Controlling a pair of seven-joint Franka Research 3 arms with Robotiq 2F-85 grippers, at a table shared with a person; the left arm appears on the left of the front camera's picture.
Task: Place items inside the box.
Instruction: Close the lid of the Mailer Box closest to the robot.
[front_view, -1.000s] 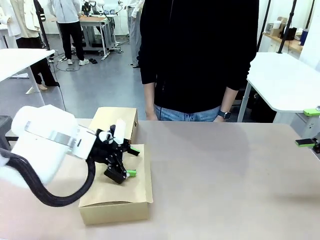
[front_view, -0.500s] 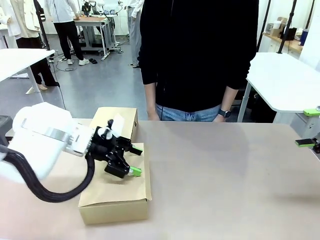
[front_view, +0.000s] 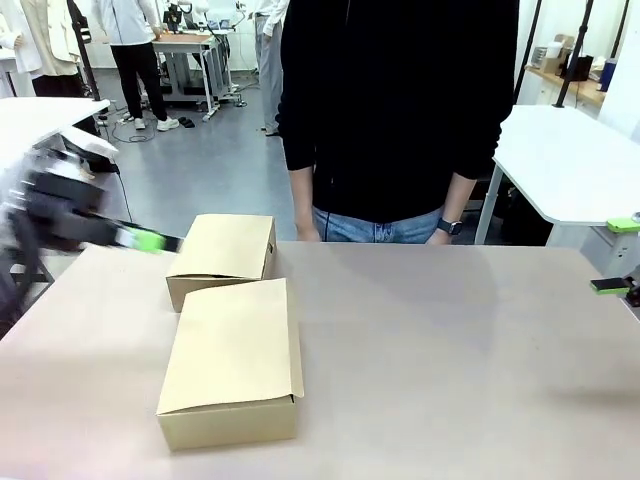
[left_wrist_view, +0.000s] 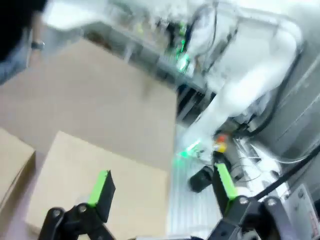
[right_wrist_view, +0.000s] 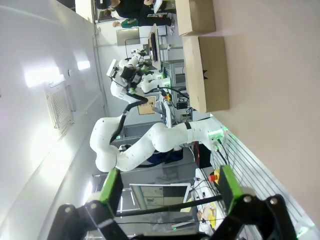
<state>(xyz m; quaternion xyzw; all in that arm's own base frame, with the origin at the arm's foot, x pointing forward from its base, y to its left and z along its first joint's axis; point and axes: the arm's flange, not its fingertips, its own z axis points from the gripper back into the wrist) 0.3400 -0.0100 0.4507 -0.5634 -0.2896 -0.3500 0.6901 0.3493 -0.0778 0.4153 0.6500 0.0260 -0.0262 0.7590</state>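
Two plain cardboard boxes stand on the table's left half. The nearer box (front_view: 232, 360) has its lid lying flat and shut, and the farther box (front_view: 222, 248) sits just behind it. The items are out of view. My left gripper (front_view: 140, 240) is a blur at the far left edge, off to the side of the boxes. In the left wrist view the left gripper (left_wrist_view: 162, 185) stands open and empty above a box (left_wrist_view: 75, 165). My right gripper (front_view: 616, 255) is at the far right edge. The right gripper (right_wrist_view: 170, 186) is open and holds nothing, with both boxes (right_wrist_view: 207, 70) far off.
A person in a black top (front_view: 400, 110) stands at the table's far edge, hands down behind it. The tan table (front_view: 450, 360) stretches bare from the middle to the right. White tables stand to the left and right beyond.
My left arm has pulled away from above the nearer box to the far left, quickly enough to blur. The nearer box's lid now lies uncovered. The right gripper has not moved.
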